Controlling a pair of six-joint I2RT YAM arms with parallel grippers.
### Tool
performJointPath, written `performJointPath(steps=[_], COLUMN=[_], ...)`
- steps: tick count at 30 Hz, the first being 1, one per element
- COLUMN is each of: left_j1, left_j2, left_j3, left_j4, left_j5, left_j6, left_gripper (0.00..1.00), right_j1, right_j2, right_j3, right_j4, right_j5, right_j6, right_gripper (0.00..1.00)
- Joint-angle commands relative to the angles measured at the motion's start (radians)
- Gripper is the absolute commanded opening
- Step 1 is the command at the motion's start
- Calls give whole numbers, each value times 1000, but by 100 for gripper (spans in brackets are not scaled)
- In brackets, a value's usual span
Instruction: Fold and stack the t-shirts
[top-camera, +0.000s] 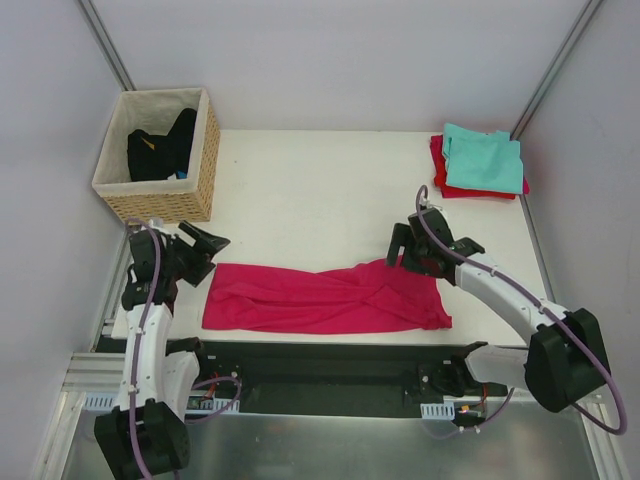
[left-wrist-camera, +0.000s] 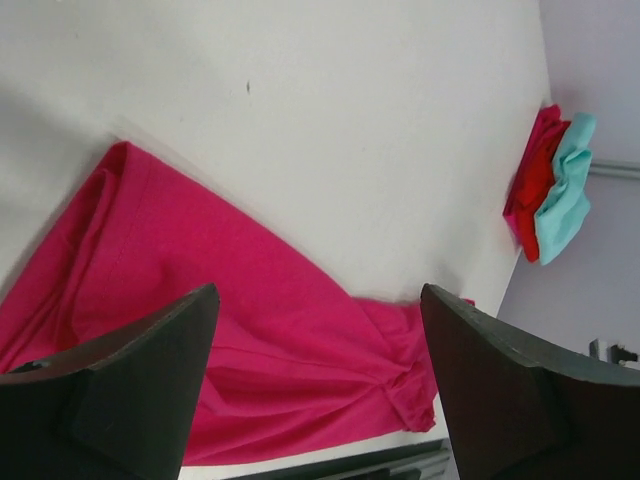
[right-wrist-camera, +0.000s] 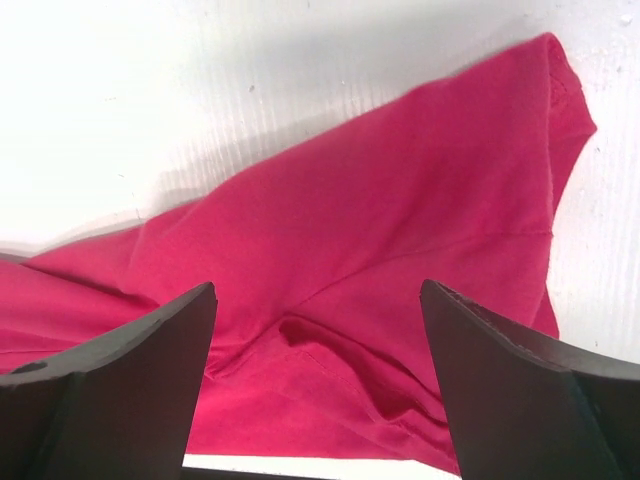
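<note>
by each end of the pink t-shirt (top-camera: 325, 298), the left gripper (top-camera: 207, 243) and right gripper (top-camera: 398, 252) are held wide open, empty, for folding.

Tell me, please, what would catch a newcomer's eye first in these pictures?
The magenta-pink t-shirt stands out most: it lies as a long, rumpled strip along the table's near edge, between the two arms. The left gripper and right gripper are both open, one at each end of it. In the far right corner a teal t-shirt lies folded on a red t-shirt, and a wicker basket holding dark items sits at the far left.
</note>
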Motion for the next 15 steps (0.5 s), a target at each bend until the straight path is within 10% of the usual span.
performJointPath(steps=[1,15], left_j1=[-73,-224], left_j2=[81,269], left_j3=[-105,-199], left_j4=[195,496], left_j5=[80,157], left_j6=[-41,-72], left_gripper=[81,80], right_j1=[4,4], right_j2=[35,111], right_j3=[54,37], right_j4=[46,88], right_j5=[-4,-9], right_j6=[-18,-21], right_gripper=[87,87])
